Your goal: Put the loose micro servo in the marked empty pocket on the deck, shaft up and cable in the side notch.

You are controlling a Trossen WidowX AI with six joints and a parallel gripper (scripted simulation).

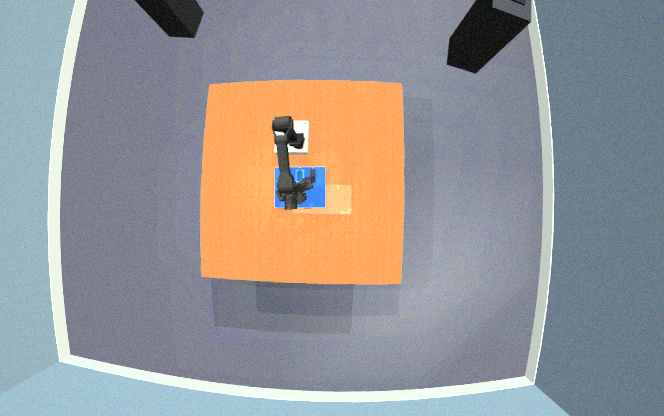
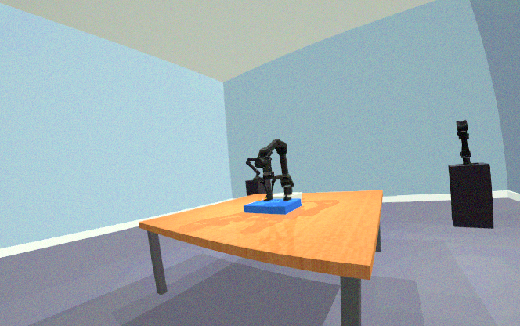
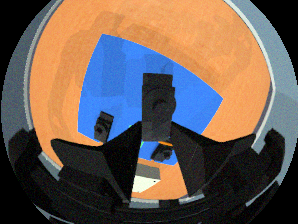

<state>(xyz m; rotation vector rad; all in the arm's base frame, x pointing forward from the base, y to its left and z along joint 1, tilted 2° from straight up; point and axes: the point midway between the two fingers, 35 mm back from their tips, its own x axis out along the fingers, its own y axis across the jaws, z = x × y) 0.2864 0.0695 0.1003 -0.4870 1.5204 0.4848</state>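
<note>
My gripper point(image 3: 154, 124) point(image 2: 268, 197) is shut on the dark micro servo point(image 3: 157, 102), whose round shaft end faces the wrist camera. A short orange cable piece shows just below it in the wrist view. The gripper points down close over the blue deck point(image 1: 320, 200) point(image 2: 266, 208) point(image 3: 115, 57); the exact height cannot be told. The pocket's pale outline point(image 1: 296, 175) shows near the deck's upper edge in the top view. In the wrist view the servo and left finger hide nearly all of the pocket. The arm hides the servo in the top view.
Two other dark servos point(image 3: 103, 126) point(image 3: 162, 152) sit on the deck, either side of the pocket. The white base plate point(image 1: 304, 146) point(image 3: 145, 184) lies beyond the deck's edge on the orange table point(image 1: 240, 235) point(image 2: 333, 235). Black pedestals point(image 1: 487, 40) point(image 2: 471, 196) stand off the table.
</note>
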